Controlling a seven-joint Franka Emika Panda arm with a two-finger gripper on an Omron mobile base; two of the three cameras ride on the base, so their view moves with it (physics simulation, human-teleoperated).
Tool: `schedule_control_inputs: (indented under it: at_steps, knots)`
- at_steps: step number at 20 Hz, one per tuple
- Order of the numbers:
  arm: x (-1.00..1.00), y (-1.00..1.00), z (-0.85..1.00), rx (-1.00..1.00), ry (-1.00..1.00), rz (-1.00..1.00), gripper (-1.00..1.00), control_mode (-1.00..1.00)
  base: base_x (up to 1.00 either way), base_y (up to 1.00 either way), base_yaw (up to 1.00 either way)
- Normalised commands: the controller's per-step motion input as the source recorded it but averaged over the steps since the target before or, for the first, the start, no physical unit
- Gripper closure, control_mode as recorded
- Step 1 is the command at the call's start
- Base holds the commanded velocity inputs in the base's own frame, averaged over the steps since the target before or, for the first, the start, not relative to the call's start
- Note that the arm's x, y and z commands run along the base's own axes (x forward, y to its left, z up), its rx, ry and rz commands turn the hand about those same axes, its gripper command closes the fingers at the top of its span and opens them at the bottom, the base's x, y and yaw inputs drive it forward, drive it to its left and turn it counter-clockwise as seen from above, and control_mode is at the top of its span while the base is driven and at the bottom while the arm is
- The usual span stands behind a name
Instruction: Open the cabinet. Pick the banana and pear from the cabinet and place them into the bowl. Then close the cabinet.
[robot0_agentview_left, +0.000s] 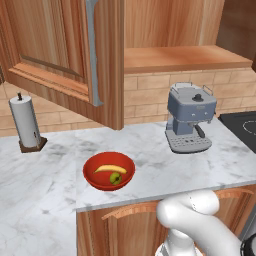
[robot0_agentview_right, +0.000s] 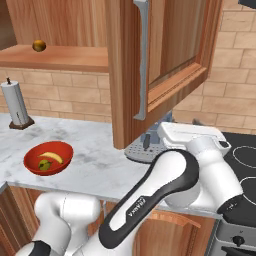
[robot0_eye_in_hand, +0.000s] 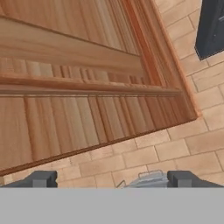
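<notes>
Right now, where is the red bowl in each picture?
Left base view: the bowl sits at lower centre on the marble counter, with the banana and the pear inside.
Right base view: the bowl sits at the left edge of the counter.
Hand view: not in it.
Shared landmark: the paper-towel roll, behind and to the left of the bowl.

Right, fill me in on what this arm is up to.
The banana and pear already lie in the red bowl on the marble counter. The wall cabinet stands open. The robot's gripper, fingers spread and empty, faces the outside of one cabinet door; closing it remains.
</notes>
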Motion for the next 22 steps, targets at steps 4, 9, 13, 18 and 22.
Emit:
schedule_control_inputs:
  at_steps: [4,9,13,18,22]
  knots:
    - [0.0,0.04,0.02,0.0,-0.28,0.31,-1.0,-1.0,0.0,0.0,0.0]
    - [0.0,0.0,0.13,0.0,-0.28,0.39,-1.0,-1.0,0.0,0.0,0.0]
    - [0.11,0.0,0.41,0.0,-0.33,0.32,-1.0,-1.0,0.0,0.0,0.0]
    - [0.34,0.05,0.38,-0.02,-0.29,0.26,-1.0,-1.0,0.0,0.0,0.0]
    - [0.44,0.41,0.05,-0.07,-0.19,0.2,-1.0,-1.0,0.0,0.0,0.0]
